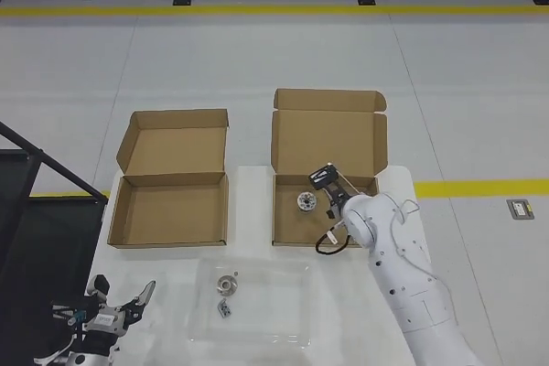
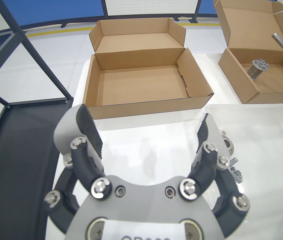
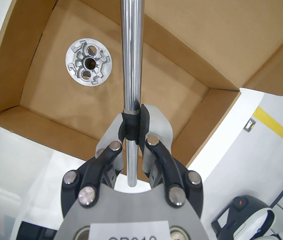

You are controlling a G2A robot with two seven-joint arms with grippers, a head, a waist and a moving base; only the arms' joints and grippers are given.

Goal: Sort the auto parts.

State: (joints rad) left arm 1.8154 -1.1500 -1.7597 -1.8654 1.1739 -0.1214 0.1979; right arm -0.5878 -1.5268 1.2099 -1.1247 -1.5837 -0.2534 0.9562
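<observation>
**Status: sorting partly complete.**

1. Right box [image 1: 275, 210], far right on the counter [image 1: 250, 210]: contains one flanged disc part [image 3: 88, 62], resting on the box floor towards its left side. This part counts as sorted.
2. Left box [image 1: 169, 215], far left on the counter: no part is visible inside.
3. Right end effector [image 3: 132, 123]: closed on a polished steel rod [image 3: 131, 51], gripped near one end. The long free end projects over the open right box, to the right of the disc part and clear of it. The rod is above the box floor and has not been released. Judgement: placement of the rod is the step in hand.
4. Clear tray [image 1: 274, 302], near centre of the counter: holds two parts not yet sorted, a round hub [image 1: 226, 285] and a small bracket [image 1: 223, 310], lying close together in the left half.
5. Left end effector [image 2: 144, 116]: fully open and holding nothing. It sits at the near left, just left of the tray.

Remaining work, as judged: release the rod, then transfer the hub and the bracket. Which box each belongs to cannot be determined.
</observation>
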